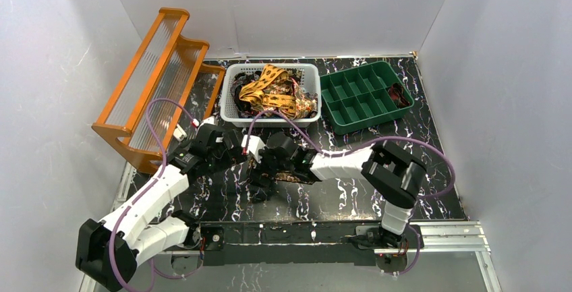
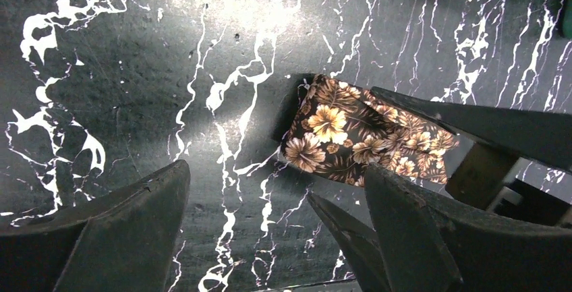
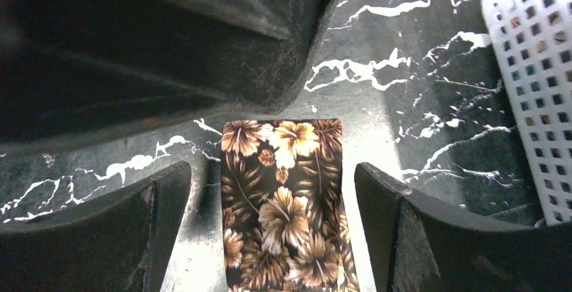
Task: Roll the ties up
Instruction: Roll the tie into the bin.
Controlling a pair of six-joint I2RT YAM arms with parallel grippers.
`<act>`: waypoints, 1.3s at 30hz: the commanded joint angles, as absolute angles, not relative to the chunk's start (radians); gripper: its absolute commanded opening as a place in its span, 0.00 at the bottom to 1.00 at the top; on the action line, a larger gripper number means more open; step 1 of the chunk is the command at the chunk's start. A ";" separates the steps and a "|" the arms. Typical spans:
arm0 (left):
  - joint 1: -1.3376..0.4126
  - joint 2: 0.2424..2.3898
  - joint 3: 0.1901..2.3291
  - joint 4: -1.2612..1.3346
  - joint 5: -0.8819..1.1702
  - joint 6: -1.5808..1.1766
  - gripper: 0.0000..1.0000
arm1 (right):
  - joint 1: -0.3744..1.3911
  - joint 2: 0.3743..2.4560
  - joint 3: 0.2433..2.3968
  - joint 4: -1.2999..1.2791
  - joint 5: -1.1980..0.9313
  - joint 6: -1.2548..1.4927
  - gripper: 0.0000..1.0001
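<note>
1. right gripper (image 3: 271, 174): fingers apart, straddling floral brown tie (image 3: 283, 224), not clamping it.
2. left gripper (image 2: 276, 170): spread wide, tie end beside one finger.
3. tie lies flat on marbled table (image 2: 135, 69), centre front.
4. other ties (image 1: 273, 93) heaped in white basket (image 1: 270, 121).

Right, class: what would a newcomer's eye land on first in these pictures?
The dark brown flower-print fabric tie lies on the black white-veined marble table, between the fingers of the open right gripper. Behind it, a white plastic basket holds yellow-orange and dark ties, and an orange rack stands back left.
</note>
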State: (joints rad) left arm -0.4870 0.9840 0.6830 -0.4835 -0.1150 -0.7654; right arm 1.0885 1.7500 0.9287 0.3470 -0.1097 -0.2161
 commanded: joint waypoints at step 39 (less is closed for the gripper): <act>-0.469 0.890 0.540 -0.492 -0.044 -0.816 0.98 | 1.080 1.530 0.873 0.234 -0.131 -0.133 0.99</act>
